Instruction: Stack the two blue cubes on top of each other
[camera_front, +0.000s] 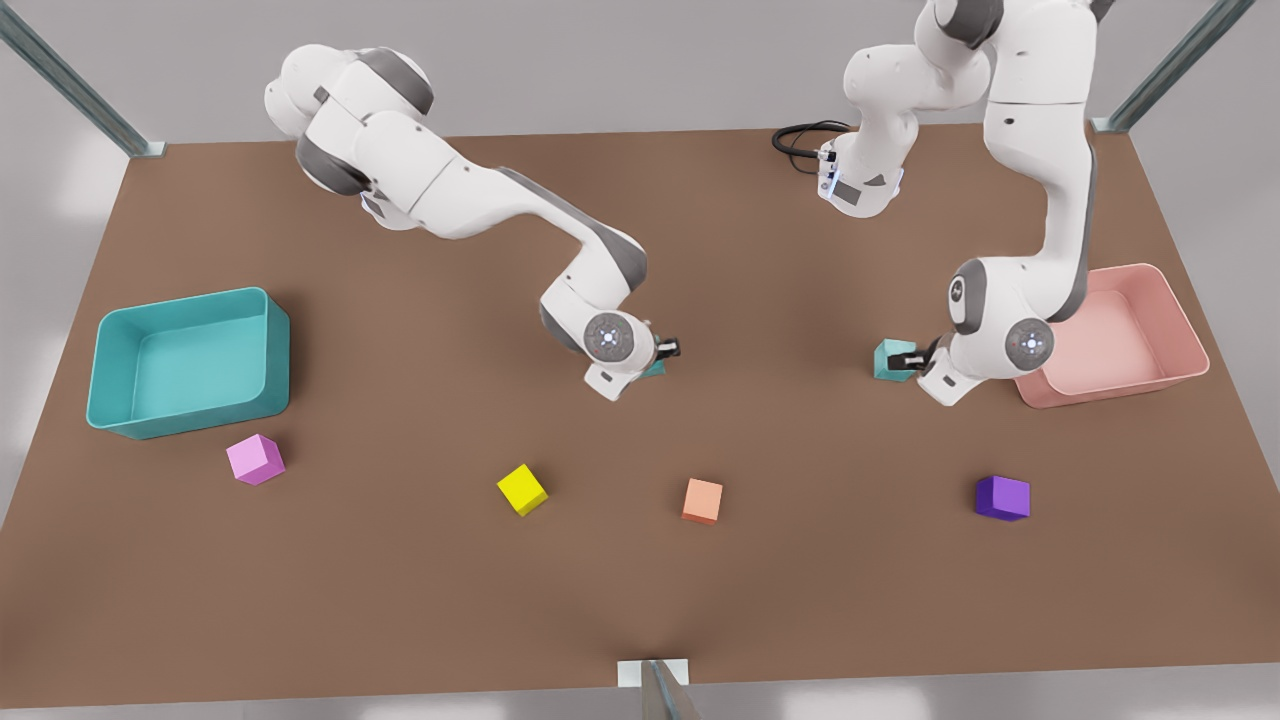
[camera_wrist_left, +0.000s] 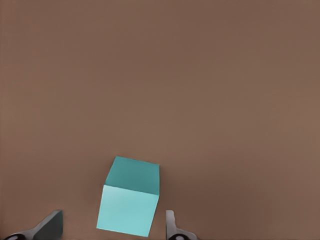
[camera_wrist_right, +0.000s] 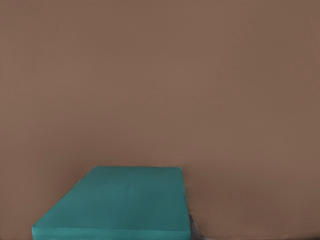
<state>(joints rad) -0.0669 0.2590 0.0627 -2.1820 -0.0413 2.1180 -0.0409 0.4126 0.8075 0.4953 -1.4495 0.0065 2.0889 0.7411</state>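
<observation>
Noting left gripper (camera_wrist_left: 114, 217) spread around one cube (camera_wrist_left: 129, 202) (sitting skewed); closing may twist it away. Right gripper (camera_front: 668, 348) over other cube (camera_wrist_right: 125, 200); we cannot tell its grip.

**Q:** Where do the trays stand?
**A:** On the table (camera_front: 640, 600): one tray (camera_front: 180, 412) at the front view's left, the other tray (camera_front: 1110, 388) at its right.

**Q:** And the cubes?
**A:** Four form a near row, from the front view's left: first cube (camera_front: 256, 460), second cube (camera_front: 522, 489), third cube (camera_front: 702, 501), fourth cube (camera_front: 1002, 497). Behind the row are the central cube (camera_front: 655, 369) and the right-hand cube (camera_front: 886, 360), which is near the other tray.
</observation>
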